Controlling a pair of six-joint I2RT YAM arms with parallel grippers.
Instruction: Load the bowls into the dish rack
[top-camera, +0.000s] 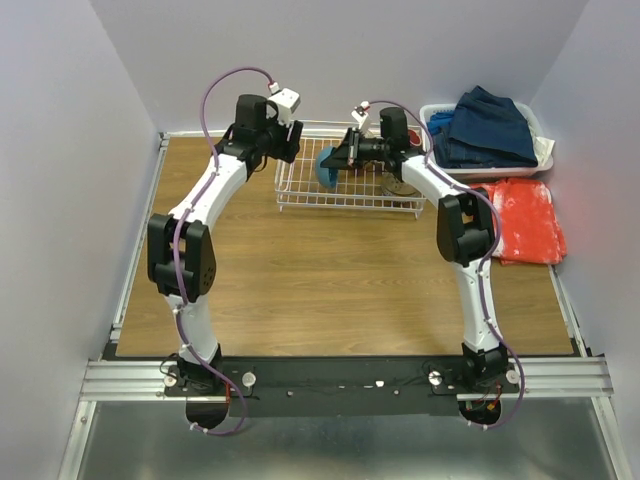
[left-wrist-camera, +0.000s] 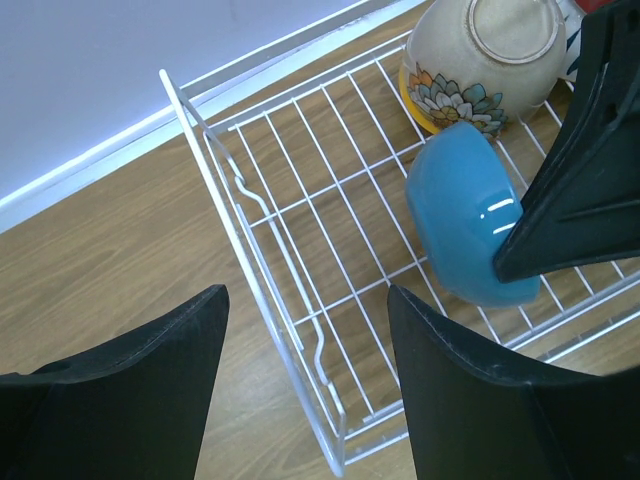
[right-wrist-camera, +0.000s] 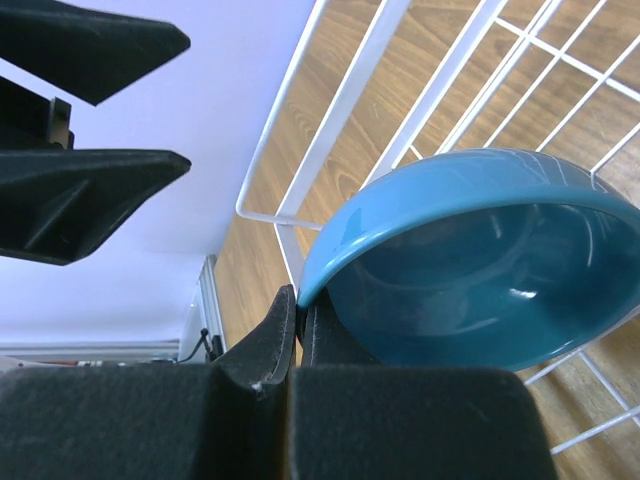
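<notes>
The white wire dish rack (top-camera: 345, 195) stands at the table's far middle. My right gripper (top-camera: 337, 160) is shut on the rim of a blue bowl (top-camera: 325, 172) and holds it on edge inside the rack's left half. In the right wrist view my right gripper (right-wrist-camera: 300, 312) pinches the blue bowl (right-wrist-camera: 480, 270) by its rim, over the rack wires (right-wrist-camera: 340, 120). My left gripper (left-wrist-camera: 305, 320) is open and empty above the rack's (left-wrist-camera: 300, 250) left end, near the blue bowl (left-wrist-camera: 465, 215). A cream flowered bowl (left-wrist-camera: 480, 60) lies upside down in the rack. Other bowls are in the rack's right part.
A white plastic basket of blue clothes (top-camera: 490, 130) stands at the far right, with an orange-red cloth (top-camera: 525, 225) in front of it. Walls close the table at the back and both sides. My two grippers are close together over the rack.
</notes>
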